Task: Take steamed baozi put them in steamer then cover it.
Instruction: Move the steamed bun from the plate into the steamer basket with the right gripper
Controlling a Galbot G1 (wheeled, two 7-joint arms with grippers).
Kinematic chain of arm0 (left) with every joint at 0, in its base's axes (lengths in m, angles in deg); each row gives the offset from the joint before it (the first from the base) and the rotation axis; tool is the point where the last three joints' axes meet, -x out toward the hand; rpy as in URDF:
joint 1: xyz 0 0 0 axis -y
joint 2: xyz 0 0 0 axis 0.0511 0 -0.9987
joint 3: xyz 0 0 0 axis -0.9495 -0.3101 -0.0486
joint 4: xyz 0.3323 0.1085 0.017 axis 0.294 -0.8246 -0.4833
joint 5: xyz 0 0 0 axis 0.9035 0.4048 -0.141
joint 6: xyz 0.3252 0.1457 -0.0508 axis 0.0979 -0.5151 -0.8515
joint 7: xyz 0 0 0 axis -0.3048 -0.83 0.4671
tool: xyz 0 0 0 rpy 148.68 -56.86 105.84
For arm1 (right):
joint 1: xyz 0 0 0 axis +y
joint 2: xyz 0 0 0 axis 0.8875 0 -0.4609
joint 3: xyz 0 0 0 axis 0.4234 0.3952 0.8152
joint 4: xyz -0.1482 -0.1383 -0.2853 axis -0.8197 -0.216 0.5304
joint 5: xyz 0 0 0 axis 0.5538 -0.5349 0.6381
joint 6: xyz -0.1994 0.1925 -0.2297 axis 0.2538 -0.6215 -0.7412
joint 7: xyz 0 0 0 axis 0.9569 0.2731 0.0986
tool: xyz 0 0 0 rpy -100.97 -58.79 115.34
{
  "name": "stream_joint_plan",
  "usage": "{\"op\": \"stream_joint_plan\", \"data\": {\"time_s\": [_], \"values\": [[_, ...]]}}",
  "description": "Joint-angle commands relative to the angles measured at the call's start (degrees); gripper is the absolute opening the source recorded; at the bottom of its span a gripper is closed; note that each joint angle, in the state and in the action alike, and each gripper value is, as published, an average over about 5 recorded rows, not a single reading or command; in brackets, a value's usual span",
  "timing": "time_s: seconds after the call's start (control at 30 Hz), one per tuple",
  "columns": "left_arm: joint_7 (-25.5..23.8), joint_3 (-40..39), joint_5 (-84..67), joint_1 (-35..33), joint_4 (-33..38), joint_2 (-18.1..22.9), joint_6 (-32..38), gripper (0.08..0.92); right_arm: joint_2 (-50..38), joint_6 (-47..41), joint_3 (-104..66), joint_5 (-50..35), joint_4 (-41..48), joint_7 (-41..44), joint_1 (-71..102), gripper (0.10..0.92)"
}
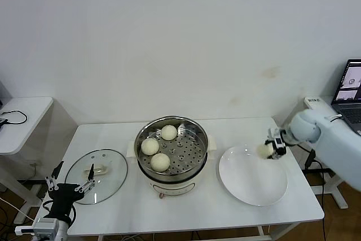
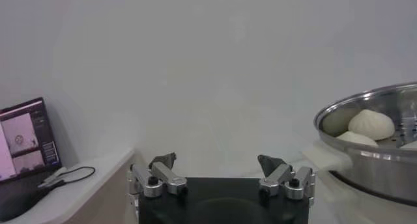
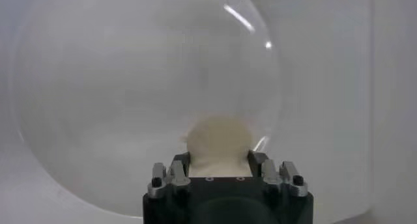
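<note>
Three cream-white baozi lie on the perforated tray of the steel steamer at the table's middle. My right gripper is shut on another baozi just above the far rim of the white plate. In the right wrist view that baozi sits between the jaws of the right gripper, over the plate. The glass cover lies flat left of the steamer. My left gripper stands open at the cover's near edge, holding nothing.
A laptop stands on a stand at the far right. A small white side table with a cable is at the left. The left wrist view shows the steamer with baozi and another screen.
</note>
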Motion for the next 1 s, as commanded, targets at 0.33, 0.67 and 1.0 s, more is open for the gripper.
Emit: {"op": "stream_joint_plan", "data": {"time_s": [0.33,0.67,1.0], "values": [[0.0,-0.5,-0.1,0.7,-0.3,-0.3,0.0,0.823,12.9,-13.3,29.5,-29.6,-12.7,-6.3,-39.8,0.585],[0.0,-0.3,-0.1,0.9,0.2,-0.1,-0.1,0.823,22.8,-21.0,30.5,-42.1,-11.2,-14.6,-35.3,0.593],[0.0,-0.3,-0.1,1.0,0.4,0.7,0.0,0.823,28.6,-25.0,32.6,-42.8,-8.8,-19.4,-30.1,0.594]]}}
